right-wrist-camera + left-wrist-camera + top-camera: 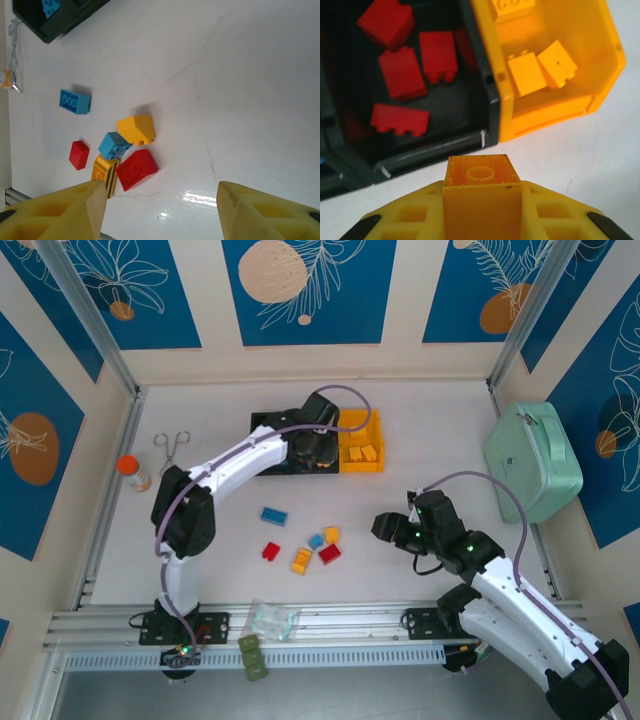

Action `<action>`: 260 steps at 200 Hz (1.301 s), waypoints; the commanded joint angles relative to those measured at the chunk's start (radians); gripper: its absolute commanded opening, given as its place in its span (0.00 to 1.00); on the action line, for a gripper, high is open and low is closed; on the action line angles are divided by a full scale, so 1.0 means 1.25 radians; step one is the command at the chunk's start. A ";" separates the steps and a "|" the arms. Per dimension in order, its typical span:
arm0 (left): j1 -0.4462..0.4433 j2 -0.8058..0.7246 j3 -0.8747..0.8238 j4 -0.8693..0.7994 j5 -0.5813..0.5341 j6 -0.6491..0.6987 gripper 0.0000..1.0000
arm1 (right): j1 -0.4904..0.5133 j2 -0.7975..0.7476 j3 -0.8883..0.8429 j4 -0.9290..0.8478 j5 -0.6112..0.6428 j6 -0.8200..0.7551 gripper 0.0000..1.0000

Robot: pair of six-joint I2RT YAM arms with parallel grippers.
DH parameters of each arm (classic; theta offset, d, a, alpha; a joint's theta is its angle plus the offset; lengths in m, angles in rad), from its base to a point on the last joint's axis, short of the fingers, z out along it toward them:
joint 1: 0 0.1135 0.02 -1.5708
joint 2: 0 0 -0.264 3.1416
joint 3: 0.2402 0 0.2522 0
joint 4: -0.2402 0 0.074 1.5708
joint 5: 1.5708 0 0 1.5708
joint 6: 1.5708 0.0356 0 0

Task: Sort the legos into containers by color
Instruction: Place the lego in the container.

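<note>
Near the table's left edge stand an orange-capped bottle [133, 472] and a scissor-handled metal tool [172, 448]. Toward the far edge, the left gripper [482, 197] is clamped on a yellow-orange brick [480, 172]. It hovers just in front of the seam between the black bin [440, 150], which holds red bricks [400, 75], and the yellow bin [600, 45], which holds yellow bricks [540, 70]. Six loose bricks [273, 515] in blue, red and yellow lie mid-table. Right of them hangs the right gripper [160, 192], partly open and empty. A mint-green case [533, 460] sits by the right edge.
</note>
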 commanded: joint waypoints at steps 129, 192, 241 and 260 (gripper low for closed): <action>-0.009 0.428 0.607 -0.059 0.027 0.097 0.24 | -0.071 -0.009 -0.058 0.000 -0.058 0.004 0.60; -0.010 0.443 0.621 -0.061 0.028 0.106 0.47 | -0.085 -0.011 -0.064 0.006 -0.072 0.001 0.60; -0.015 0.402 0.615 -0.075 0.023 0.107 0.55 | -0.085 -0.011 -0.049 -0.002 -0.075 -0.004 0.60; -0.019 0.368 0.589 -0.082 0.026 0.108 0.55 | -0.085 -0.011 -0.043 -0.011 -0.074 -0.007 0.60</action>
